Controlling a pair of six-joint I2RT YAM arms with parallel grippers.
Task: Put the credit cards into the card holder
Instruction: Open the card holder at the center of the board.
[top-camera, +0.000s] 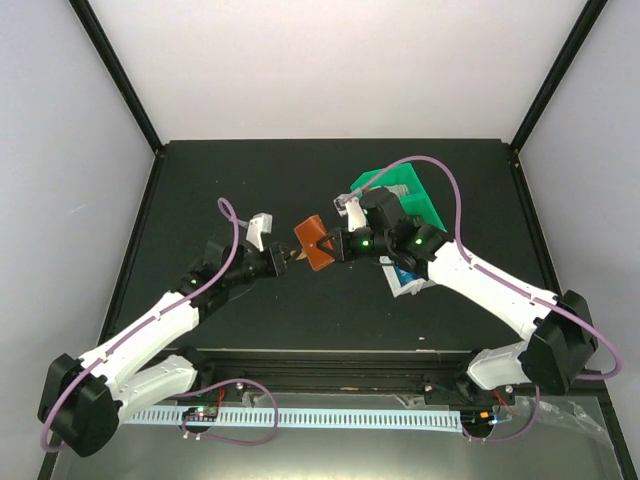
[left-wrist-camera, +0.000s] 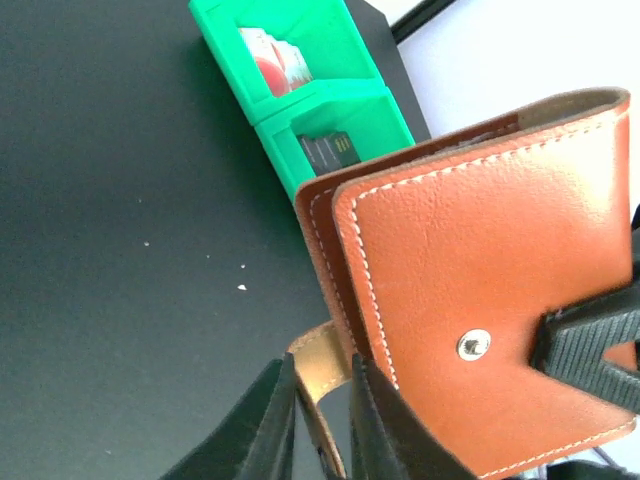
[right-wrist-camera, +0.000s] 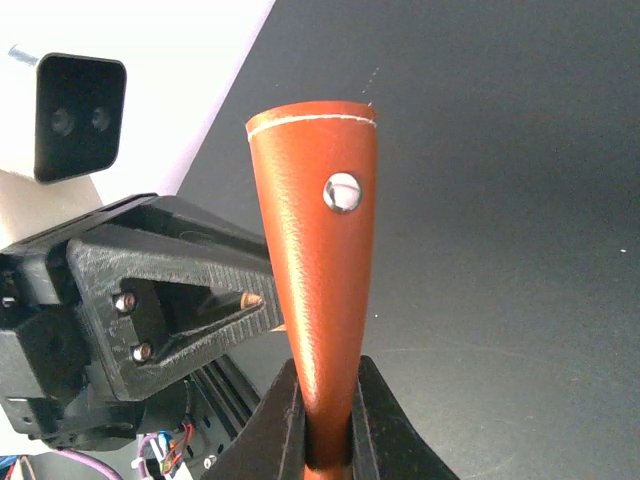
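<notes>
Between both arms, rt gripper clamped the light, prob. supple leather card holder edge-on; lt gripper was open around its floppy snap tab.

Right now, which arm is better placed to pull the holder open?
Left. The left gripper is already around the loose tab, so it probably need only close and pull. The right gripper is clamped on the holder, steadying it.

White arms with black joints (purple cables), black fingers.
</notes>
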